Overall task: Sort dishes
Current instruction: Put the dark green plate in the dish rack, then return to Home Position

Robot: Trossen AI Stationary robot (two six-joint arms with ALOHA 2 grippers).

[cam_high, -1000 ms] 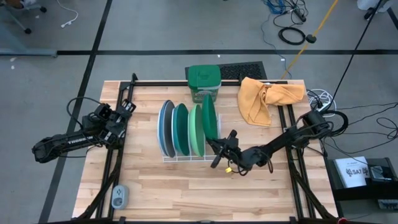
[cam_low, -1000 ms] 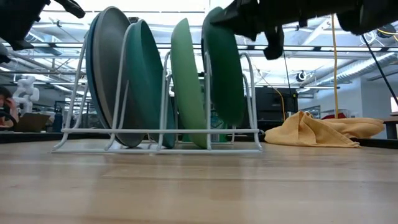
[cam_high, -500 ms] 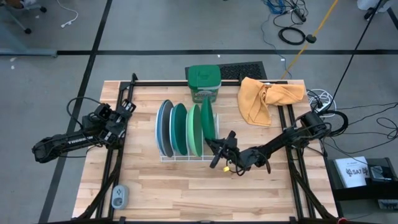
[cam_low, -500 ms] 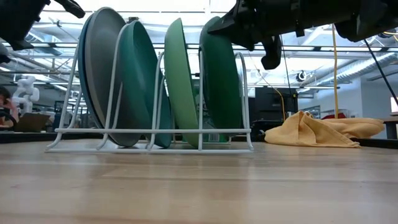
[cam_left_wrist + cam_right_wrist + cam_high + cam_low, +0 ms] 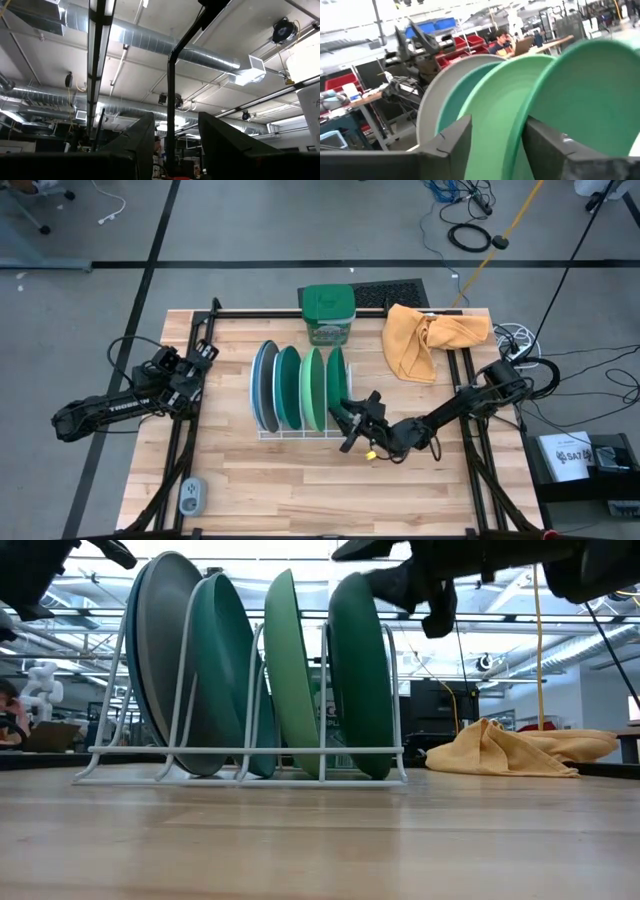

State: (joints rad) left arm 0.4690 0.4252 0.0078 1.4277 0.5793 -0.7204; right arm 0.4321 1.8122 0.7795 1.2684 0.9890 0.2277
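Five dishes stand on edge in a white wire rack (image 5: 240, 752): blue (image 5: 131, 650) and grey (image 5: 165, 660) at the left, then teal (image 5: 225, 670), light green (image 5: 290, 670) and dark green (image 5: 360, 680). The dark green plate rests by its lower rim in the slot nearest the table's right edge. My right gripper (image 5: 350, 420) hovers open at that plate's upper rim (image 5: 600, 95), its fingers (image 5: 555, 145) apart from it. My left gripper (image 5: 205, 355) waits open at the table's left edge, pointing up at the ceiling (image 5: 175, 145).
A green lidded tub (image 5: 328, 313) stands just beyond the rack. An orange cloth (image 5: 430, 340) lies at the far right. A small grey device (image 5: 192, 495) sits at the near left corner. Bare wood stretches along the near half of the table.
My right gripper has opened and let go of the dark green plate. The plate has dropped from a raised, tilted hold and stands in the rack's right-hand slot. Before that, the rack slid a little toward the table's left edge.
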